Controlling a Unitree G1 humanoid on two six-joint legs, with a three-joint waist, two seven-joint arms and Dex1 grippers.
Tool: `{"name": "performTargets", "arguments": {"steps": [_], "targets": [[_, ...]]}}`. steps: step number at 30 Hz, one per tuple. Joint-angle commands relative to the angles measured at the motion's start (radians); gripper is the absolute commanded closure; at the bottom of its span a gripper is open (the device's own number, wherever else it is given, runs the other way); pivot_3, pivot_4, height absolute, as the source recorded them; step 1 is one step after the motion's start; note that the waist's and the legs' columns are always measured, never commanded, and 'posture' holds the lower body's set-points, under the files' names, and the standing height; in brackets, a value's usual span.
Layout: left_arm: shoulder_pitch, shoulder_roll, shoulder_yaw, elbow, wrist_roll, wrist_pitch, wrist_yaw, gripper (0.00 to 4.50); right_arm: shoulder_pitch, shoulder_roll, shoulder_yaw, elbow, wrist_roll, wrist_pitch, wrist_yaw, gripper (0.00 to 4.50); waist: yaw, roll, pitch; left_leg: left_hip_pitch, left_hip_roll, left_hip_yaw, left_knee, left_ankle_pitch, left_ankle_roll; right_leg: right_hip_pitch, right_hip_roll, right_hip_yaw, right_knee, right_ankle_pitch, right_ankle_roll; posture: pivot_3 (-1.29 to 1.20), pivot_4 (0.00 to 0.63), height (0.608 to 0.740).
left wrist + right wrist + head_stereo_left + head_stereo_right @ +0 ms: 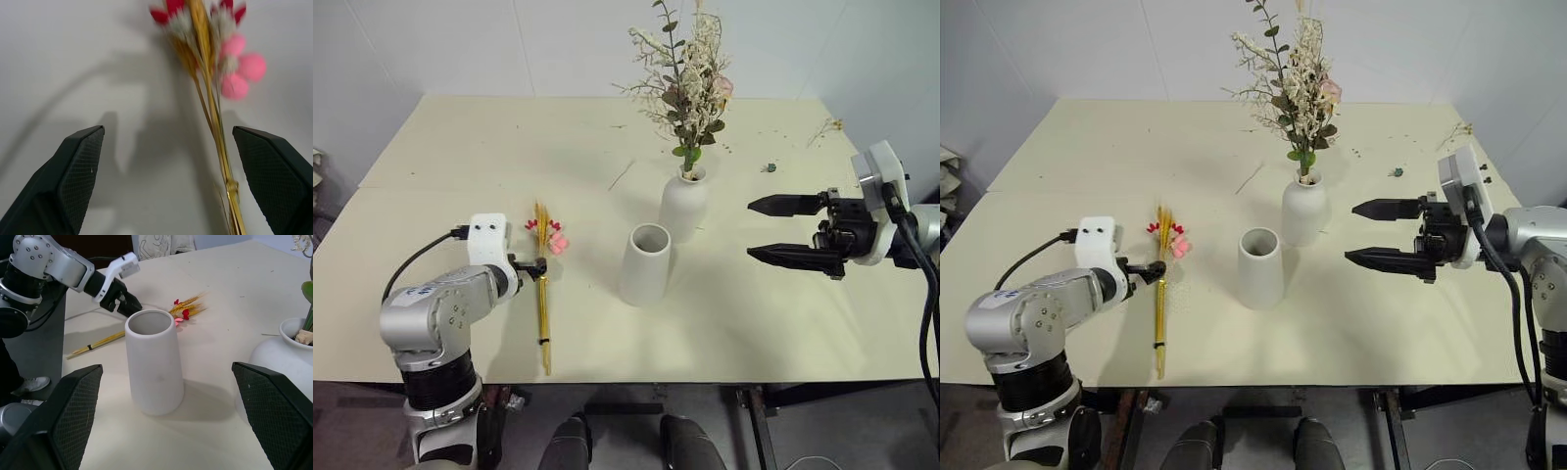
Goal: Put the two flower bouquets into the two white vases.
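A pale table [460, 157] holds two white vases. The rounded vase [683, 204] already carries the bushy dried bouquet [685, 83], standing upright, so half the job looks done. The cone vase [645, 264] stands empty just in front of it, its wide mouth ready for the second bunch.

The wheat-stalk bundle [543, 294] lies flat on the table, red and pink flower heads pointing away from the robot. The left gripper [530, 265] hangs low over it with its jaws spread wide and holding nothing. The stalks run up between its two fingers, nearer one finger than the other; whether a fingertip touches them is hard to tell. This looks like a lining-up for a grasp.

The right gripper [783, 230] hovers wide open and empty, pointing sideways at the cone vase, which stands well apart from its fingertips.
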Motion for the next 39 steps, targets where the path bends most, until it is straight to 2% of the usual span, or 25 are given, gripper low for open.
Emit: {"name": "performTargets", "arguments": {"steps": [1,14,15,18,30,35,39], "targets": [[-0.009,-0.003,-0.021,-0.006,0.000,-0.002,-0.001,0.00,-0.021,-0.018,-0.015,-0.017,0.000,-0.014,0.007,0.03,0.000,0.000,0.000,0.000,0.000,0.000,0.000,0.000,0.000,0.000,0.000,0.000,0.000,0.000,0.000,0.00,0.150,0.740],[0.002,0.038,-0.137,0.077,-0.023,-0.002,0.003,0.00,-0.003,-0.021,-0.025,-0.029,-0.005,-0.013,-0.014,0.03,-0.001,0.000,0.000,0.001,0.000,0.000,0.001,0.000,0.000,0.001,0.000,0.000,0.000,0.000,-0.001,0.00,0.150,0.740],[0.004,0.045,-0.147,0.083,-0.027,-0.002,0.002,0.19,-0.003,-0.021,-0.025,-0.029,-0.006,-0.014,-0.016,0.01,-0.001,0.001,0.000,0.001,0.000,0.000,0.001,0.000,0.000,0.001,0.000,0.000,0.000,0.000,-0.001,0.00,0.150,0.740],[-0.012,-0.019,-0.068,0.094,-0.040,-0.002,-0.006,0.89,-0.001,-0.021,-0.028,-0.030,-0.006,-0.016,-0.022,0.00,0.000,0.001,-0.001,0.001,0.000,0.000,0.001,0.000,0.000,0.001,0.000,0.000,0.000,-0.001,-0.002,0.00,0.150,0.740],[-0.079,0.005,-0.078,0.171,-0.001,-0.002,0.002,4.49,0.012,-0.018,-0.044,-0.025,-0.020,-0.040,-0.030,0.00,0.026,0.001,-0.001,0.001,-0.001,0.000,0.002,0.000,0.000,0.001,-0.001,0.000,0.000,0.000,-0.001,0.00,0.150,0.740],[-0.138,-0.008,-0.053,0.206,0.043,-0.011,-0.002,4.49,0.028,-0.019,-0.059,-0.033,-0.019,-0.047,-0.042,0.00,0.024,0.001,-0.001,0.001,-0.001,0.000,0.002,0.000,0.000,0.002,-0.001,0.000,-0.001,0.000,-0.001,0.00,0.150,0.740],[-0.173,-0.003,-0.053,0.224,0.043,-0.115,-0.046,4.49,0.052,-0.021,-0.082,-0.050,-0.008,-0.046,-0.058,0.00,0.022,0.001,-0.001,0.001,-0.001,0.000,0.002,0.000,0.000,0.001,-0.001,0.000,-0.001,0.000,-0.001,0.00,0.150,0.740]]}}
